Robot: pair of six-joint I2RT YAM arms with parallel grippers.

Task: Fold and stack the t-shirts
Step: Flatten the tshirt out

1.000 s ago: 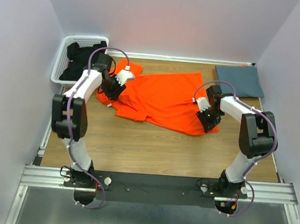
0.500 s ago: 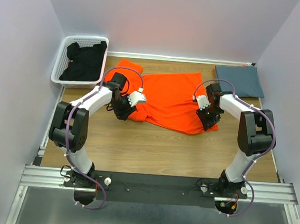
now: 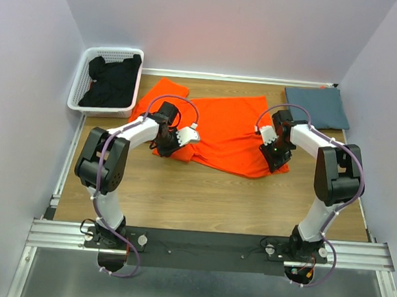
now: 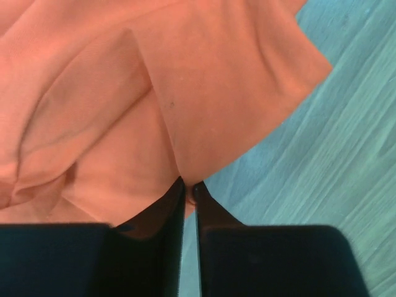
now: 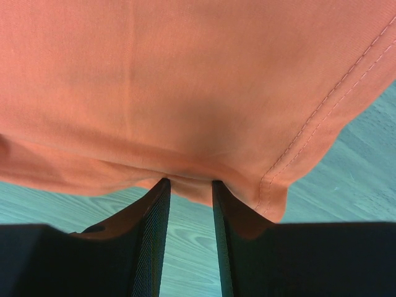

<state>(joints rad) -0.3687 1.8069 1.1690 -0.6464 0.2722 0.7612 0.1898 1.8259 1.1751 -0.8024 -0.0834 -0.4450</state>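
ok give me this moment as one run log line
orange t-shirt: spread out, rumpled at left | left gripper: shut on its near left edge | right gripper: closing on its near right hem | blue-grey t-shirt: folded, far right corner

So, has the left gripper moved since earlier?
Yes. The left gripper moved away from the basket, right and nearer, to the edge of the orange t-shirt.

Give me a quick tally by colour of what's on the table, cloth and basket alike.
Orange: 1, the orange t-shirt, spread out
Blue-grey: 1, the blue-grey t-shirt, folded at the far right corner
Black: 1, a heap of black cloth in the basket; separate pieces cannot be told
White: 1, the white basket
Total: 4
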